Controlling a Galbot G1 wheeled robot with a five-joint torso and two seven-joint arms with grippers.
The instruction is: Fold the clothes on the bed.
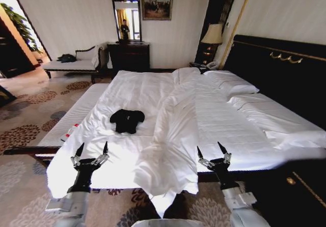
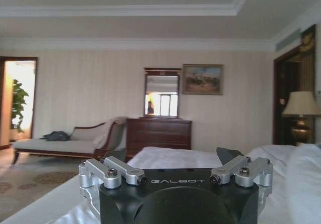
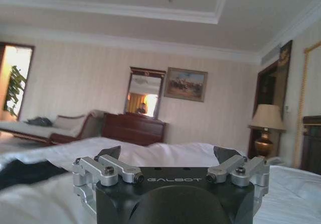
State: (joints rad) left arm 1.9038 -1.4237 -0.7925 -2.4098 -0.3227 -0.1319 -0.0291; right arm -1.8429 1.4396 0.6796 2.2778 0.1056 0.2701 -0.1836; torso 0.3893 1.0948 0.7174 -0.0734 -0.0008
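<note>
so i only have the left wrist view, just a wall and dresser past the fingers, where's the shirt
Observer: The shirt lies spread out on the bed, ahead of the left gripper and a little toward the right arm's side.
Operator: is either gripper on it
Observer: No. The left gripper hangs open above the sheet at the foot of the bed, apart from the shirt.
Operator: and the right one
Observer: The right gripper is open too, above the near long side of the bed, with a ridge of bunched duvet between it and the shirt.

Head camera looks down over the bed (image 1: 214,120); both wrist cameras (low, level) face the far dresser (image 2: 158,133).
</note>
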